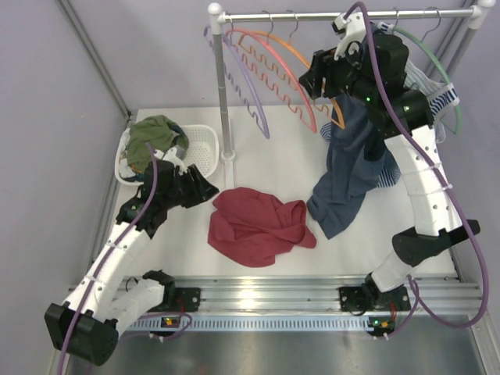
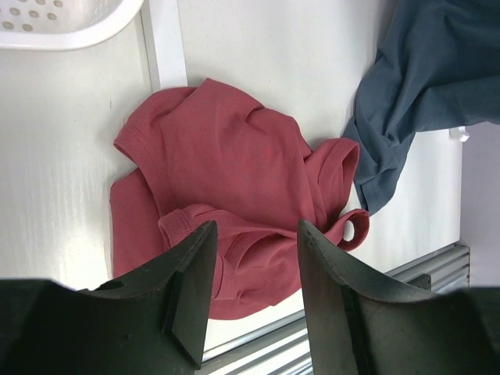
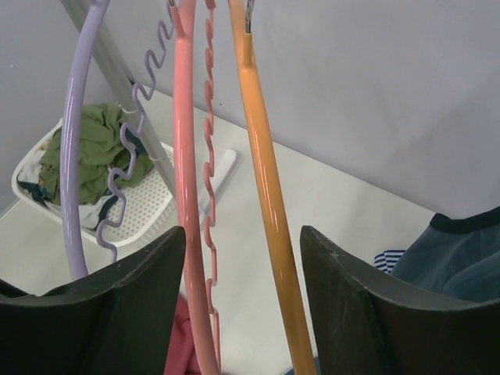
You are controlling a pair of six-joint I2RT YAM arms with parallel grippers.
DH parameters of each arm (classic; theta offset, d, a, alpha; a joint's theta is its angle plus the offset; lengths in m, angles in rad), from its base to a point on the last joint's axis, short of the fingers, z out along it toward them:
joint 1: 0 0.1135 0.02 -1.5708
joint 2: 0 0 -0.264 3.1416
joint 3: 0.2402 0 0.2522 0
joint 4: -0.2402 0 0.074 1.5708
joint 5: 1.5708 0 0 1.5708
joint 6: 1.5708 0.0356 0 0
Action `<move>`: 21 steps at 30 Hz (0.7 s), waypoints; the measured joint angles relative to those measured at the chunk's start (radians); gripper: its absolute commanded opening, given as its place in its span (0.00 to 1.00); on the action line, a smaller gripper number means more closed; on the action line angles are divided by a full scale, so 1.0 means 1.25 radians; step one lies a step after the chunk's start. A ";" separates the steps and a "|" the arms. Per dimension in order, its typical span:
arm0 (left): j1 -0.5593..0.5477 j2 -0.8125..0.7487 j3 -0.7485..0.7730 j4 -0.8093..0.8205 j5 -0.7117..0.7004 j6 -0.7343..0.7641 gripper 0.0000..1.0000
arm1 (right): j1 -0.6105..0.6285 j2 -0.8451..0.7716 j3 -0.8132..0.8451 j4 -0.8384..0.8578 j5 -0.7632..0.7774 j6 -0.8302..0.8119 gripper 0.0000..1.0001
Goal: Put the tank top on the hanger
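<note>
The dark red tank top [image 1: 258, 225] lies crumpled on the white table; it fills the left wrist view [image 2: 226, 164]. My left gripper [image 1: 205, 187] hovers just left of it, open and empty [image 2: 255, 226]. The orange hanger [image 1: 339, 119] hangs on the rail at the back. My right gripper [image 1: 316, 82] is raised at the hanger, open [image 3: 242, 230]. The orange bar [image 3: 269, 203] and the salmon-pink hanger [image 3: 187, 219] both pass between its jaws, not clamped.
A purple hanger [image 3: 74, 180] hangs left of the pink one. A navy top [image 1: 351, 172] hangs by the right arm, with a striped top [image 1: 445, 101] and a green hanger [image 1: 441, 70] behind. A white basket [image 1: 207, 148] holding green clothes [image 1: 156, 137] stands back left, beside the rack pole [image 1: 223, 94].
</note>
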 measured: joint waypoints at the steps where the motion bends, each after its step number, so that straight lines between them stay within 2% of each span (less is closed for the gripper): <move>1: 0.000 0.000 0.000 0.000 0.000 0.000 0.50 | 0.000 0.000 -0.004 -0.002 0.000 -0.002 0.59; 6: 0.000 0.000 0.000 0.000 0.000 0.000 0.50 | 0.002 0.001 -0.010 -0.002 0.008 -0.005 0.52; 21: 0.000 0.000 0.000 -0.006 0.000 0.000 0.50 | 0.027 0.045 -0.010 -0.001 0.060 -0.034 0.47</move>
